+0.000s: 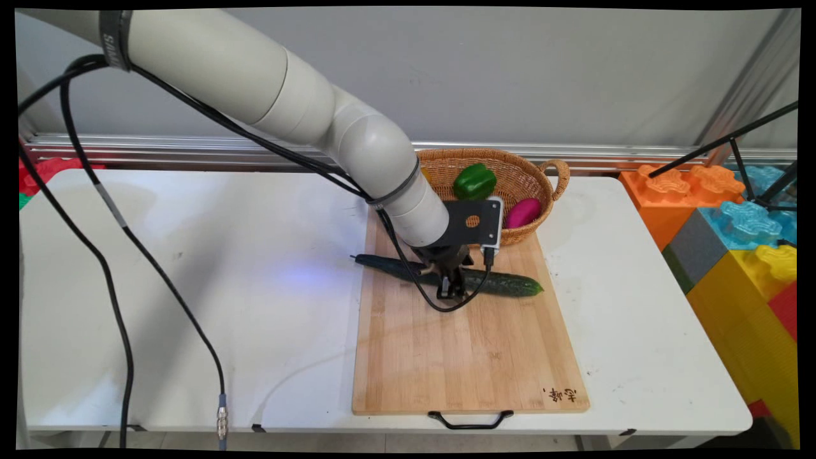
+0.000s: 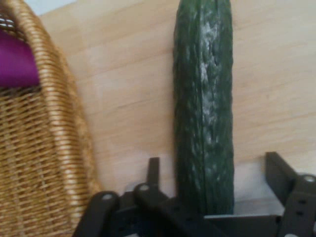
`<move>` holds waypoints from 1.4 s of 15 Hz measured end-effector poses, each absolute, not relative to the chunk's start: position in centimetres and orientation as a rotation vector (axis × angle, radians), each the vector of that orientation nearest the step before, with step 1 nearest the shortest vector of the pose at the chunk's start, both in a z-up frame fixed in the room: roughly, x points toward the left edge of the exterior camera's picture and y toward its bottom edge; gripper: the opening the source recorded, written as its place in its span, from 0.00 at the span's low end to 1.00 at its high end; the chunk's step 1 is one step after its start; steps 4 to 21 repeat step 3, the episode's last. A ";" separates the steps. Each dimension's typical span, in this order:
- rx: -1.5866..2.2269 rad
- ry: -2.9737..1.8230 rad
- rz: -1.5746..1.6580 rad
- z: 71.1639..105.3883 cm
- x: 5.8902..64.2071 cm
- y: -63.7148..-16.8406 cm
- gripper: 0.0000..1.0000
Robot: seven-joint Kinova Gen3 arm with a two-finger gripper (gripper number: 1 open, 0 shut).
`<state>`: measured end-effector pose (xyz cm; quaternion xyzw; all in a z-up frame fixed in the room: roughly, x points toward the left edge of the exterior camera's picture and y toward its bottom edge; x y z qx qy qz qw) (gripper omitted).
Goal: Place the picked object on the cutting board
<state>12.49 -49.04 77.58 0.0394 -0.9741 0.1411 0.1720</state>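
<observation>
Gripper (image 1: pixel 451 290) was down on cutting board (image 1: pixel 468 357), jaws spread either side of cucumber (image 1: pixel 507 284), which lay flat across board's far half. Basket (image 1: pixel 491 167) sat just behind, holding green pepper (image 1: pixel 475 182) and purple vegetable (image 1: pixel 523 212). Board rested on white bench (image 1: pixel 191 287).

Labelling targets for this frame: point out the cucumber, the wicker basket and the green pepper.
cucumber (image 2: pixel 203 108): hand view, middle of its dark green body.
wicker basket (image 1: pixel 553 171): main view, right handle by the rim.
green pepper (image 1: pixel 474 181): main view, centre of it, inside the basket.
</observation>
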 end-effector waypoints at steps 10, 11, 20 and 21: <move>0.115 -2.759 0.388 77.6 12.4 -48.7 1.00; 0.115 -2.759 0.388 77.6 12.4 -48.7 1.00; 0.115 -2.759 0.388 77.6 12.4 -48.7 1.00; 0.115 -2.759 0.388 77.6 12.4 -48.7 1.00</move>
